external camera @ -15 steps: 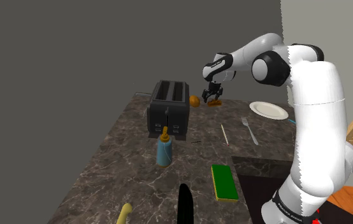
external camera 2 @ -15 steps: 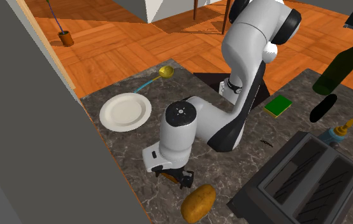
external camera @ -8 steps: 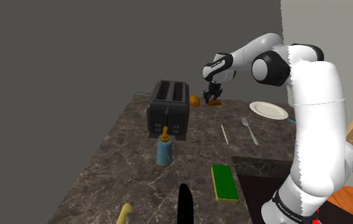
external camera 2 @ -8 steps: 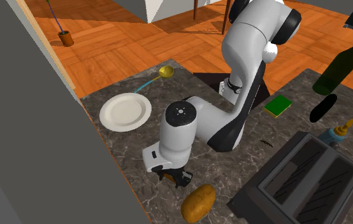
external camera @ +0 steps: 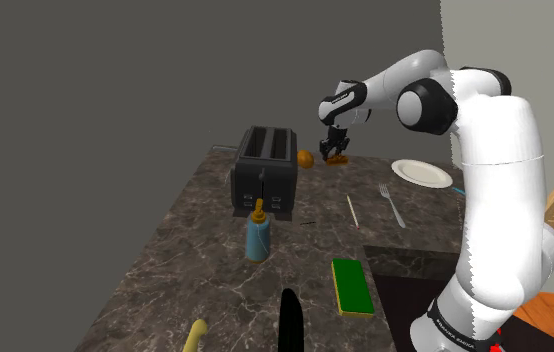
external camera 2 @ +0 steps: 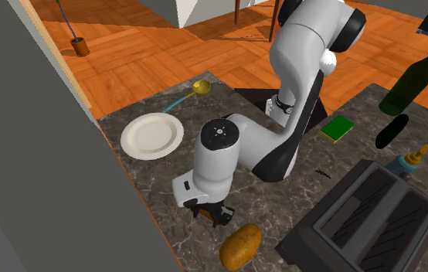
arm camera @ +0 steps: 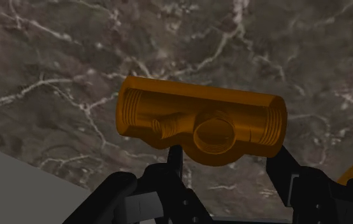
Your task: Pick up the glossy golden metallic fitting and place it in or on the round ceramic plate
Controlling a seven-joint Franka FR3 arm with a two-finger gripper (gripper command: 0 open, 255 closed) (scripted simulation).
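We see our pincer (arm camera: 226,153) open at the orange pipe fitting (arm camera: 169,109), over the dark desk (external camera: 215,262), near the toaster (external camera: 265,168), white plate (external camera: 422,173) well apart from the toaster

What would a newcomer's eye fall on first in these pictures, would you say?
Most likely the golden tee-shaped fitting, lying by the open black gripper on the dark veined counter. Next come the black toaster standing close by, and the white plate farther toward the shoulder view's right.
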